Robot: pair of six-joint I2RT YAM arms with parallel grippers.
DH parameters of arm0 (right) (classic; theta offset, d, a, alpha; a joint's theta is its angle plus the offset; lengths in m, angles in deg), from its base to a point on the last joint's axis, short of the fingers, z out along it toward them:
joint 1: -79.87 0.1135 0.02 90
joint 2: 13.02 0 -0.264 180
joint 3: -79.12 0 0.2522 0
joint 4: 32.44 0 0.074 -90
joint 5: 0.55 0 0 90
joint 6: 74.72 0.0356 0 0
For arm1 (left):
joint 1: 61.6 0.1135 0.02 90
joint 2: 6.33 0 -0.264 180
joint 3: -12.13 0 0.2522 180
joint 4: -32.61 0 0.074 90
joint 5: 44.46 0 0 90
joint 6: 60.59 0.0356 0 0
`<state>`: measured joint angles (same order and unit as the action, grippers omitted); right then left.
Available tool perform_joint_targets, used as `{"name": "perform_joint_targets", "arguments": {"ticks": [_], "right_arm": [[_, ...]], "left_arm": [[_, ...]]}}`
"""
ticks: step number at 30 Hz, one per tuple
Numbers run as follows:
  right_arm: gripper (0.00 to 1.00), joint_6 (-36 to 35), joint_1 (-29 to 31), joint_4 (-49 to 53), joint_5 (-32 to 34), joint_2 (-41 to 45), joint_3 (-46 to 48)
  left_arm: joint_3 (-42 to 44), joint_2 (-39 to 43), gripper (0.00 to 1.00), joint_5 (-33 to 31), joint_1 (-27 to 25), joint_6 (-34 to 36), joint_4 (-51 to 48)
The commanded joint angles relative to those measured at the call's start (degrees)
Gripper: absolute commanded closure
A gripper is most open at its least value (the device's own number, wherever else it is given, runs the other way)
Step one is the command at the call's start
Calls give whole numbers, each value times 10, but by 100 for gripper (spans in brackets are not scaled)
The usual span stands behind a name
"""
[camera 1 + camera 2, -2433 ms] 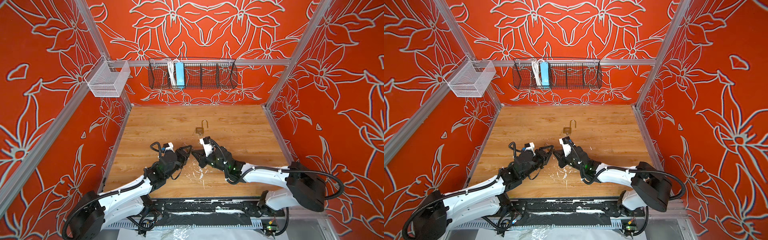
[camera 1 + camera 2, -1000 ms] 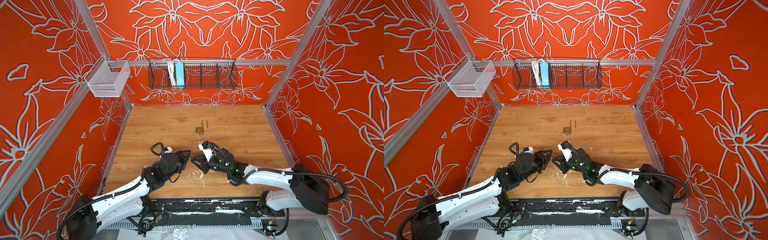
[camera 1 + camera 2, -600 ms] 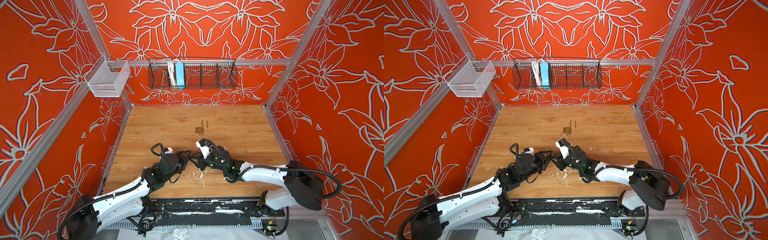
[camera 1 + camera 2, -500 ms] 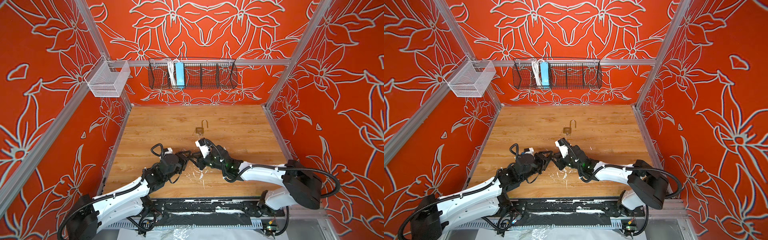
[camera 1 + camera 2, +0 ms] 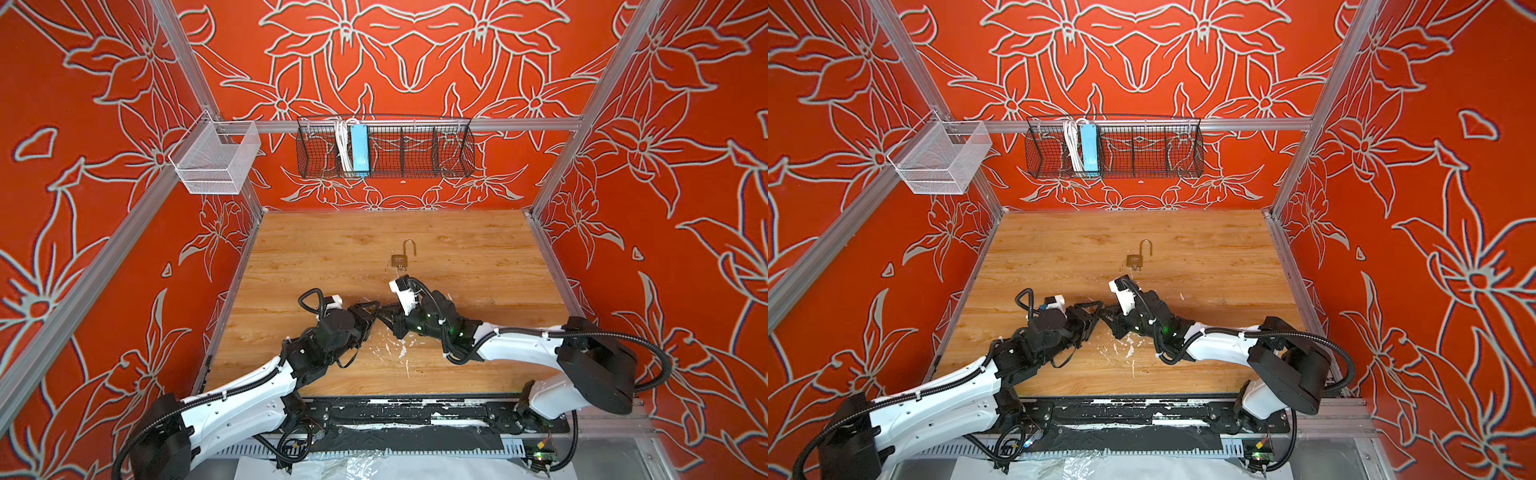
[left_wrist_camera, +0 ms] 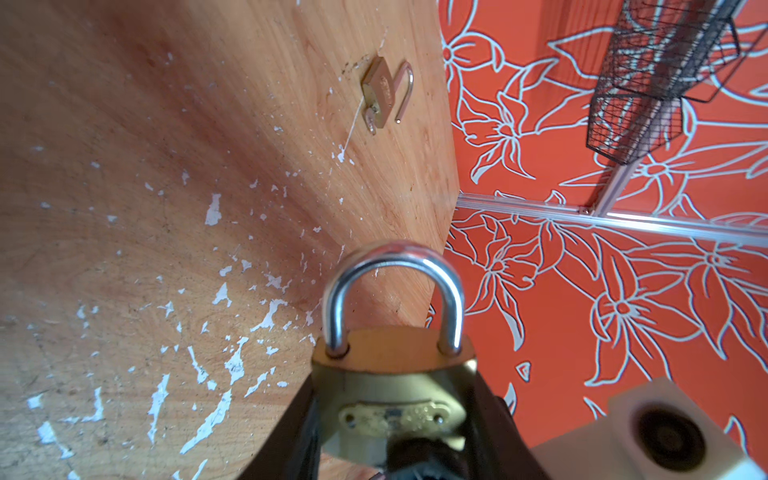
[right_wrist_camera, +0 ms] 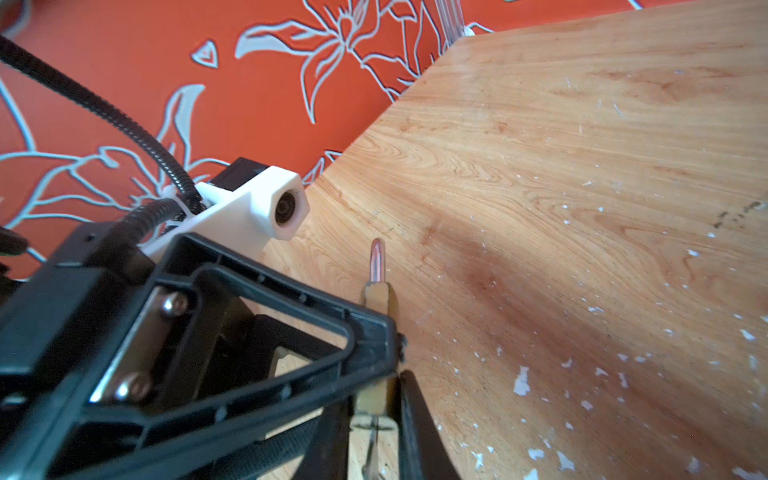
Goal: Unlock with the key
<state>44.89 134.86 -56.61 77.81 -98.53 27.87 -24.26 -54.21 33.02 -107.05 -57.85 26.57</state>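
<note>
Right tool (image 5: 388,320) neared left tool (image 5: 368,311); held padlock (image 6: 392,390), open padlock (image 5: 400,260): two.

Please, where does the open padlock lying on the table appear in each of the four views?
In a top view: open padlock mid table, just beyond the right arm.
In a top view: same spot.
Left wrist view, beyond the second padlock between the left fingers.
Right wrist view: not in it.
Shared landmark: black wire basket on the wall behind it, absent from the right wrist view.
</note>
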Motion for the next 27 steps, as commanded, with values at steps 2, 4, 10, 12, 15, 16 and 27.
{"name": "perform_joint_targets", "arguments": {"ticks": [2,4,10,12,15,16,27], "right_arm": [[100,91,-36,-95,-21,-2,29],[100,130,-59,-144,-40,-9,40],[100,233,-110,-335,-71,-35,74],[100,257,-114,-393,-67,-41,82],[100,275,-113,-428,-64,-38,85],[100,273,-113,-428,-66,-33,84],[100,259,-112,-426,-64,26,99]], "left_arm": [[-3,74,11,-42,6,121,22],[5,106,1,-40,13,184,28],[55,140,5,67,48,364,155],[63,118,8,126,68,389,201],[83,61,15,183,82,404,325],[81,43,17,195,86,407,347],[27,-117,42,264,117,373,508]]}}
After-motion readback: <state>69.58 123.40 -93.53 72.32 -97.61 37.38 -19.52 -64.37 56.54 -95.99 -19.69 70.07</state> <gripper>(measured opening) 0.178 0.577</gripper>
